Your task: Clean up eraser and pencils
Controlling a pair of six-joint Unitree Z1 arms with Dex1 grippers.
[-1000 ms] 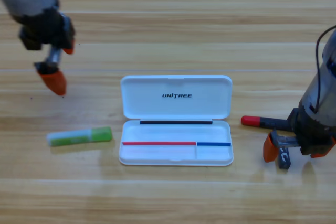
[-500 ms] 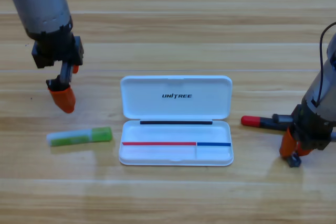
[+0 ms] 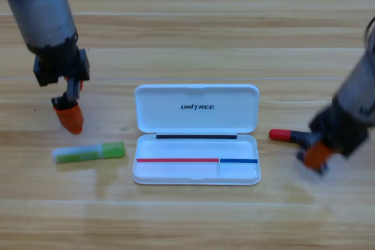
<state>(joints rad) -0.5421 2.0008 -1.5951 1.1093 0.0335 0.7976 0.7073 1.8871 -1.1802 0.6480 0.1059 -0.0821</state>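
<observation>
Pencils lie either side of the case (image 3: 196, 109): green one (image 3: 89, 152) just below the left gripper (image 3: 70, 116), black one (image 3: 288, 136) running under the blurred right gripper (image 3: 316, 155).

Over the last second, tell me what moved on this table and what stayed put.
The left end effector came down toward the pale pencil with the green end, still moving above it. The right end effector closed in over the eraser, now hidden, and shifted left beside the black pencil. Both pencils and the white case stayed put.
</observation>
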